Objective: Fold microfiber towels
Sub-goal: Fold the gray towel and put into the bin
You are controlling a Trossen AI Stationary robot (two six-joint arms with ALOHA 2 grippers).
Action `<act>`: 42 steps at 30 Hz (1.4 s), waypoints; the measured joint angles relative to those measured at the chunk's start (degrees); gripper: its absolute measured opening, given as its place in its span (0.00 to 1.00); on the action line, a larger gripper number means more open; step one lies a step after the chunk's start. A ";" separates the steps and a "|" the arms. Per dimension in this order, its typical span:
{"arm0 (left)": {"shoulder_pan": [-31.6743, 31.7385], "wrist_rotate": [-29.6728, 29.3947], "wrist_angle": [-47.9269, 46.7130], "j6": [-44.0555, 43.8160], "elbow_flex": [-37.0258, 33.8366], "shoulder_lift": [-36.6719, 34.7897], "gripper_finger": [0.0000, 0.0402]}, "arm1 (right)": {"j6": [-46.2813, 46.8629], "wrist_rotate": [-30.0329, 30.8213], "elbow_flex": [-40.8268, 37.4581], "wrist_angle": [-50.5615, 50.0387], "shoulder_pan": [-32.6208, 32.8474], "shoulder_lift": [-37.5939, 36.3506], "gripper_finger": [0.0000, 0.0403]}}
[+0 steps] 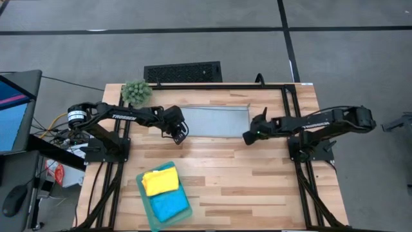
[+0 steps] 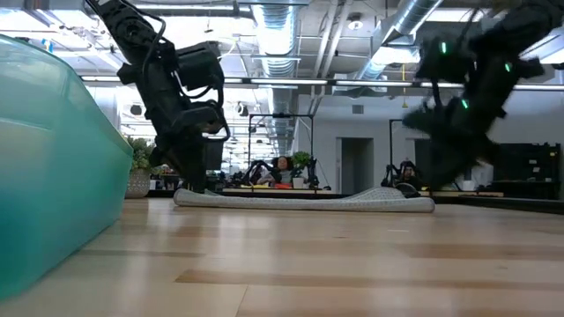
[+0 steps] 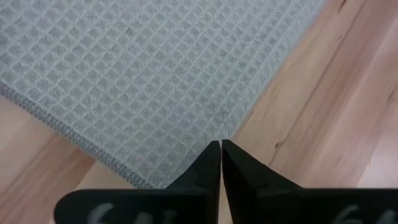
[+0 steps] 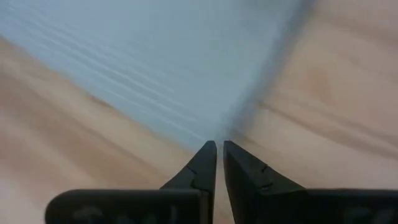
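Note:
A light grey towel (image 1: 215,121) lies flat on the wooden table, in the middle toward the far edge. It shows as a low strip in the low view (image 2: 304,200). My left gripper (image 1: 181,135) is shut at the towel's near left corner, down at table height (image 2: 192,180). My right gripper (image 1: 249,136) is part open at the near right corner. A yellow towel (image 1: 159,182) and a bright blue towel (image 1: 170,205) lie folded in a teal tray (image 1: 143,193) near the front left. My left gripper pinches the grey towel's near left corner (image 3: 205,140) between its two shut fingers, slanting down from the table's left. The fingers hide the corner's tip. The towel lies flat on the table. One layer or several, I cannot tell. My right gripper reaches for the grey towel's near right corner (image 4: 208,134), slanting down from the table's right. The view is blurred and the fingers hide the corner's tip. The rest of the towel lies on the table.
A fuzzy green plant ball (image 1: 136,92) sits at the far left corner of the table. A black grille (image 1: 183,71) lies on the floor beyond the far edge. The teal tray's wall fills the low view's left side (image 2: 53,167). Bare wood lies near the front right.

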 joint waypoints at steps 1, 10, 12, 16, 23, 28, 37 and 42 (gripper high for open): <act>0.00 0.03 0.10 -0.09 0.00 0.00 0.02 | 0.00 0.05 1.01 0.60 0.04 -1.15 0.13; 0.00 0.04 0.06 -0.54 0.00 0.00 0.02 | -0.52 0.04 2.89 5.71 0.05 -0.83 0.10; 0.00 0.04 0.06 -0.70 0.00 0.00 0.02 | -0.12 -1.03 2.88 6.09 0.48 1.93 0.09; 0.00 -0.22 0.06 -0.82 0.00 0.00 0.02 | -0.02 -2.92 2.88 5.90 1.56 7.35 0.05; 0.00 -1.15 0.04 -0.90 0.02 -0.02 0.02 | 0.04 -2.83 3.19 6.55 1.81 12.15 0.06; 0.00 -0.54 -0.44 -3.00 1.12 -0.52 0.02 | -0.85 -4.68 4.29 3.55 2.18 8.45 0.07; 1.18 -10.90 1.09 4.55 7.11 -6.91 0.02 | -5.42 3.11 5.92 5.80 -5.60 -0.50 0.03; 5.81 -8.68 2.09 6.47 6.69 -4.96 0.02 | -9.84 1.03 5.86 9.27 -13.16 3.47 0.05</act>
